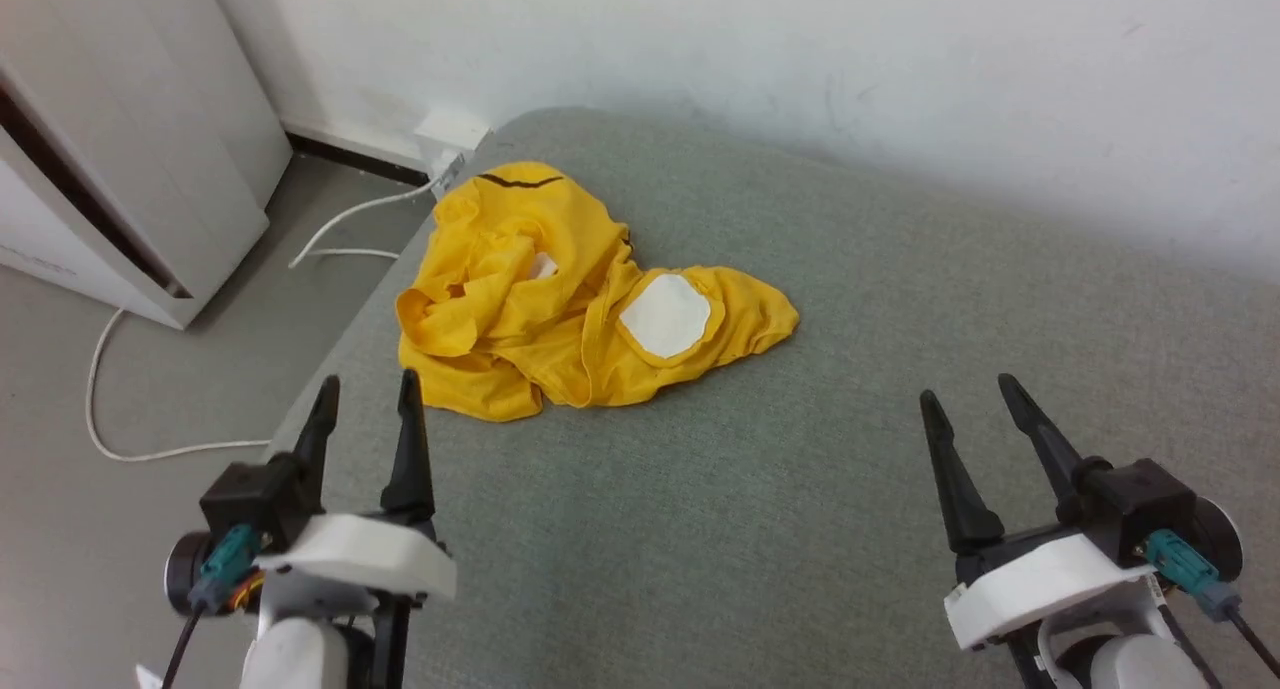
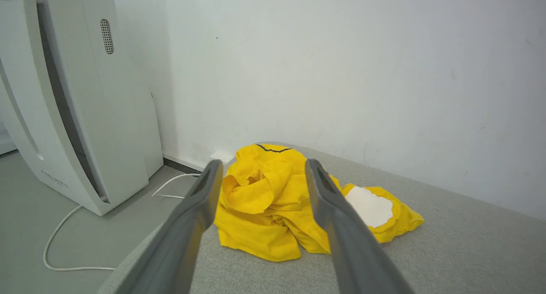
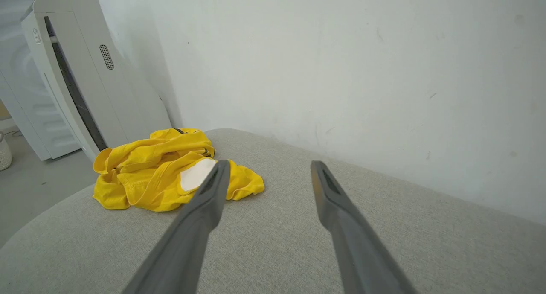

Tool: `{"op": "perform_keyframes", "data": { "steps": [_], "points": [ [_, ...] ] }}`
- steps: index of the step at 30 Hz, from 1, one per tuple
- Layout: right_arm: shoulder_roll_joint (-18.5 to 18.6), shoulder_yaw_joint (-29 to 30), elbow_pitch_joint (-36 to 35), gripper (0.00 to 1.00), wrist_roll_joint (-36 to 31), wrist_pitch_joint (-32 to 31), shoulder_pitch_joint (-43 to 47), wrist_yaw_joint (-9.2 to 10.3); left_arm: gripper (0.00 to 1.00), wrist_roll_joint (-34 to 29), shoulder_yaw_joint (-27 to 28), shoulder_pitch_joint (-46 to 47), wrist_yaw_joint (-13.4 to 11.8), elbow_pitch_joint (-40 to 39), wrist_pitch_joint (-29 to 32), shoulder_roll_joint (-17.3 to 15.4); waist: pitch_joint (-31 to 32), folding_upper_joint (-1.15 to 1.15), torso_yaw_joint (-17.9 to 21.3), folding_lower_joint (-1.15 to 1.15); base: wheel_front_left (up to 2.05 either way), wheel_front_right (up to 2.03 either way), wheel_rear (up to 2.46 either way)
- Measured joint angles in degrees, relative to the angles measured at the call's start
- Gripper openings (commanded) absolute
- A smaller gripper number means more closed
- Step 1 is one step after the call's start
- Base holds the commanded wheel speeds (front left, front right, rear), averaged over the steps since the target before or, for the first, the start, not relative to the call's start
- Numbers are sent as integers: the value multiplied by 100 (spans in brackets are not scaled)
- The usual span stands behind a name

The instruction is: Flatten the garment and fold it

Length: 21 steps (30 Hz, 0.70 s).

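On the cushion (image 1: 800, 469), the garment (image 1: 520, 269) lies bunched, its print (image 1: 665, 314) mostly hidden.

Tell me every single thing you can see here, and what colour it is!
T-shirt: one, bright yellow with a white patch, crumpled at the far left of the cushioned surface.
cushioned surface: one, grey, in front of the robot.
wall: one, white, behind the surface.
appliance: one, white, tall, on the floor at the left.
cable: at least one, white, looping over the floor.
floor: one, grey, left of the surface.
left gripper: one, dark fingers, open and empty, lower left.
right gripper: one, dark fingers, open and empty, lower right.
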State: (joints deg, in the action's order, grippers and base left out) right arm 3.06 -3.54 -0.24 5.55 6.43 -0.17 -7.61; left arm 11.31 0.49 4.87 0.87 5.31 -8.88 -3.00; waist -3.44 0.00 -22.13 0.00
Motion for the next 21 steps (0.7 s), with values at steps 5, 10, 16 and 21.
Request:
{"op": "perform_keyframes", "data": {
  "steps": [5, 10, 16, 21],
  "points": [
    [-1, -31, -44, 100, -1, -2, -91, 0, 100, 113, -18, 599, 166, 390, -60, -4, -169, 0, 64, 0, 0, 0, 0],
    [-1, -57, -97, 100, -5, -35, -188, 0, 100, 292, -92, 1340, 297, 970, -89, -103, -383, 0, 174, 0, 0, 0, 0],
    [-5, -100, -149, 100, -12, -43, -357, 0, 100, 567, -245, 2302, 405, 1894, 205, -387, -706, 0, 334, 1, 0, 0, 0],
    [-9, -157, -151, 100, -21, -35, -515, 0, 100, 958, -564, 2962, 463, 2799, 695, -589, -993, 0, 477, 1, 0, 0, 0]
  ]
}}
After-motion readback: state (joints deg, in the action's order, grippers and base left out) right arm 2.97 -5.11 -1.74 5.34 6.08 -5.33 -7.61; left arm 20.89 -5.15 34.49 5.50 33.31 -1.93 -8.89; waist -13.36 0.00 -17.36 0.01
